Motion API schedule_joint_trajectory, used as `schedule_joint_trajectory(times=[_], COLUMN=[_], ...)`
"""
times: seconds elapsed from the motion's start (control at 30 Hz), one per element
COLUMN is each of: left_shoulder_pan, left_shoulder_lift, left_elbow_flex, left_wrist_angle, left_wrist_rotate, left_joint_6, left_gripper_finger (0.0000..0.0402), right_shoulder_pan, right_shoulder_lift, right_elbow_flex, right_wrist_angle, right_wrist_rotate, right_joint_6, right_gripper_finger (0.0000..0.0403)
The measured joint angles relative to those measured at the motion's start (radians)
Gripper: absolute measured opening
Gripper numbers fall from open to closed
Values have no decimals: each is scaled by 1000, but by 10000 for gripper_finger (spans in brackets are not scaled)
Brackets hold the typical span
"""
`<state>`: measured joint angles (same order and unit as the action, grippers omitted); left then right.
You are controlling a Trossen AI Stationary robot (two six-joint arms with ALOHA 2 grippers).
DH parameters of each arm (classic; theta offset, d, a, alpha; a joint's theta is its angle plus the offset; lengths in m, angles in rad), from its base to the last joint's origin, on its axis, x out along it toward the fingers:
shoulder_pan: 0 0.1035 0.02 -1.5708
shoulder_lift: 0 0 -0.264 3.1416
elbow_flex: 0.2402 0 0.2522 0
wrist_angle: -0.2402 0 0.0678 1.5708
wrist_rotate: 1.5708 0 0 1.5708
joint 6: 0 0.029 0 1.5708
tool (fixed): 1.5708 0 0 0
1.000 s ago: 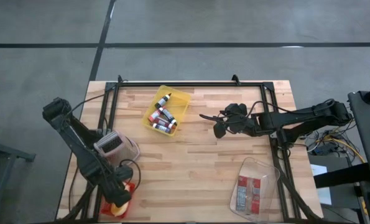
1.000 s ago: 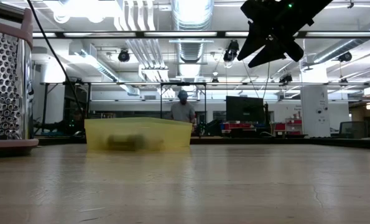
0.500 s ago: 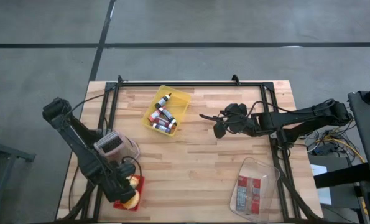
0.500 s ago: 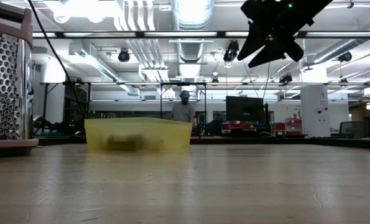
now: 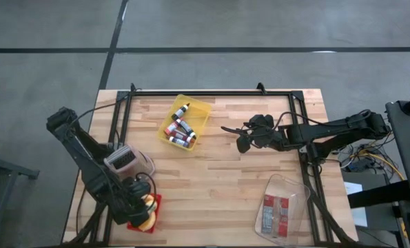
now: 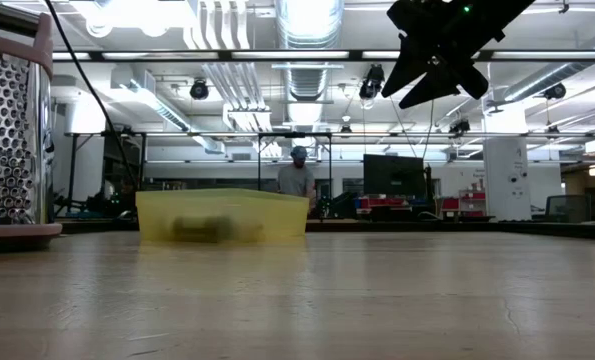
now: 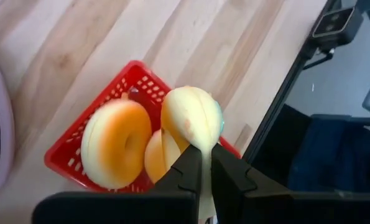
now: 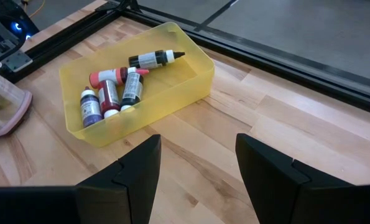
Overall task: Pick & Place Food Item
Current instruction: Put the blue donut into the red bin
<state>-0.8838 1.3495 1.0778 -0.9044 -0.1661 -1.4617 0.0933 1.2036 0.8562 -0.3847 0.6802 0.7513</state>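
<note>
A red mesh basket [image 7: 65,157] sits near the table's front left corner, also in the high view [image 5: 154,201]. It holds an orange ring-shaped food piece [image 7: 113,144] and another orange piece [image 7: 152,158]. My left gripper [image 7: 204,155] is over the basket [image 5: 142,208], shut on a pale yellow food piece [image 7: 191,118]. My right gripper [image 5: 242,138] waits open above the table's middle right, its fingers [image 8: 130,171] apart with nothing between them. My left gripper pinches a thin edge of the pale yellow piece [image 7: 204,148] between its two fingertips. The fingers come from above, pointing steeply down. The piece hangs below them over the basket, beside the orange ring. I cannot tell if it is clear of the other pieces.
A metal grater on a pink base [image 5: 125,160] stands just beyond the basket; it shows at the low view's left [image 6: 12,130]. A yellow bin of bottles [image 5: 184,124] is at the far middle. A clear container with packets [image 5: 282,207] is at the front right.
My left gripper has risen a little over the basket and turned at the wrist, staying shut on the pale yellow piece. In the high view it has shifted slightly away from the table's near edge. My right arm has kept still.
</note>
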Motion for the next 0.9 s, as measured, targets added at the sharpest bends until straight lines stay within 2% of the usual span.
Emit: schedule_joint_trajectory(times=[0.2, 0.33, 0.47, 0.9], left_shoulder_pan=[0, 0, -2, -3], left_shoulder_lift=[0, 1, 1, 1], left_elbow_flex=[-17, -20, -21, -55], left_wrist_angle=[-3, -15, -25, -9], left_wrist_rotate=[-14, 37, 46, 51], left_joint_6=[-48, -92, -95, -107], left_gripper_finger=[26, 26, 28, 71], right_shoulder_pan=[0, 0, 0, 0], right_shoulder_lift=[0, 0, 0, 0], right_elbow_flex=[0, 0, 0, 0], right_wrist_angle=[0, 0, 0, 0], right_wrist_rotate=[0, 0, 0, 0], right_joint_6=[0, 0, 0, 0], right_gripper_finger=[203, 203, 203, 203])
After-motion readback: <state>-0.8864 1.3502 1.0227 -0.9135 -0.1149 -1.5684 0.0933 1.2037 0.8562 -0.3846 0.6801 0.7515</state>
